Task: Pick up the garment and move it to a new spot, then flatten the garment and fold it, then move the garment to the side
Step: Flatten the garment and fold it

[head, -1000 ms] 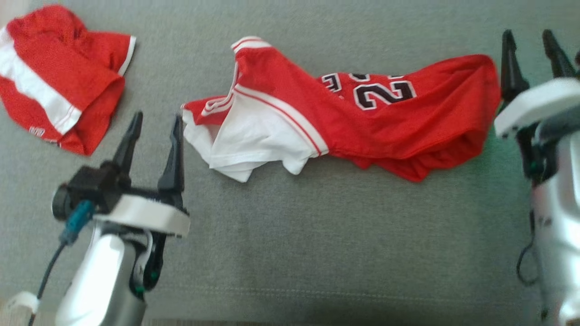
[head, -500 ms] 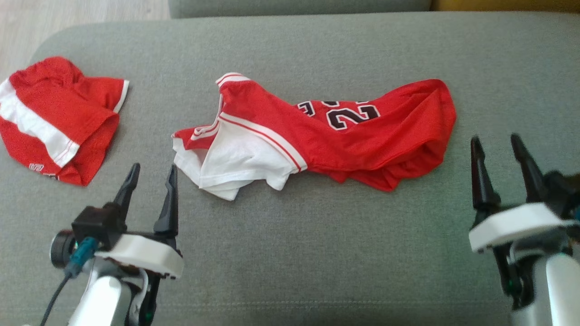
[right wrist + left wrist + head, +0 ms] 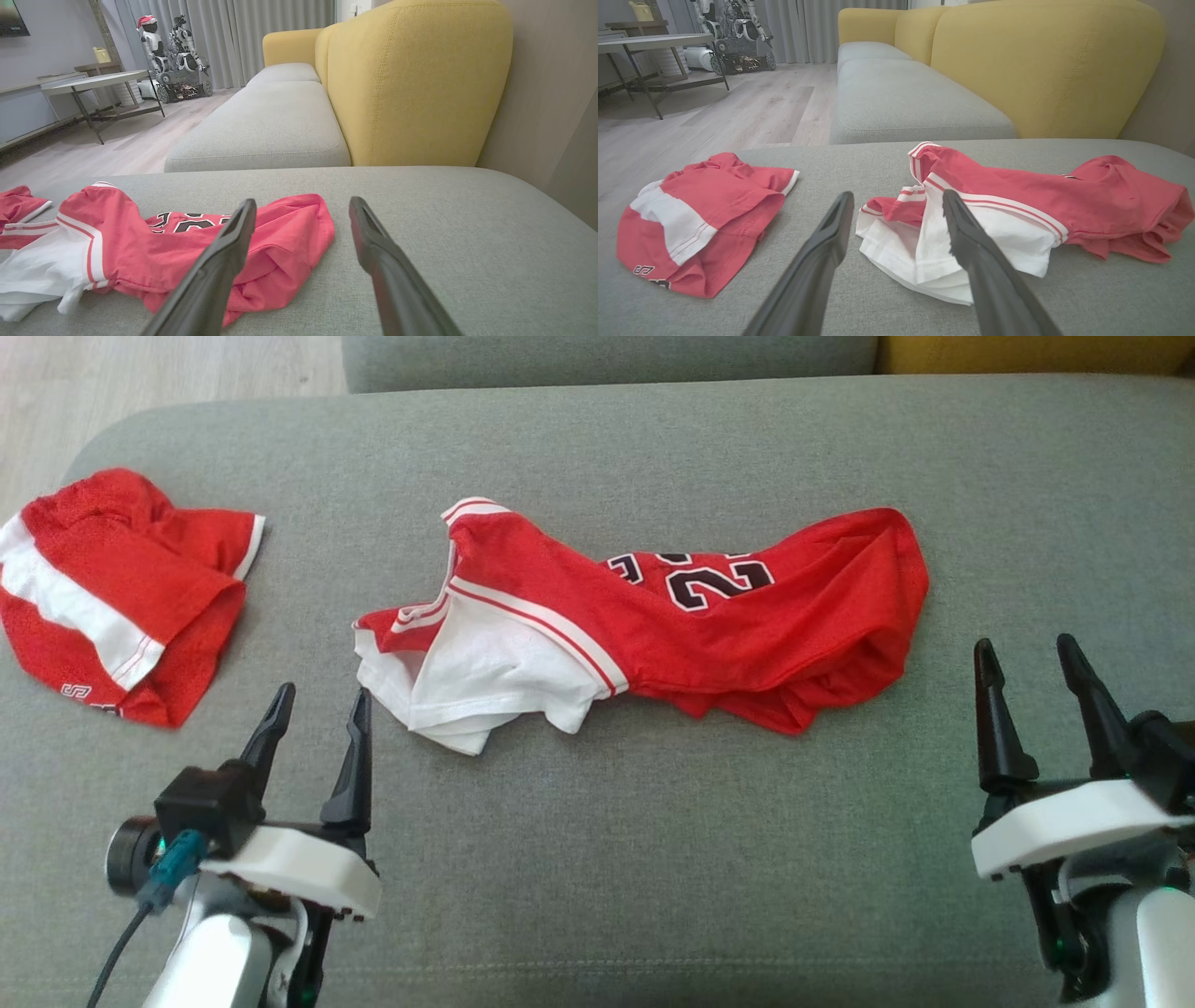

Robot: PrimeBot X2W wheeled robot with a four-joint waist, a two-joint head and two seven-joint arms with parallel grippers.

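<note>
Sprawling left-to-right across the grey cushion, the jersey has its white sleeve end just beside the left end effector, wide open and empty. The right end effector is open too, and a bit farther off.

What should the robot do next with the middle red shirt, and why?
Probably bring the open left gripper and right gripper down onto the ends of the red-and-white mesh jersey: it lies bunched on the grey fabric cushion, and neither touches it.
</note>
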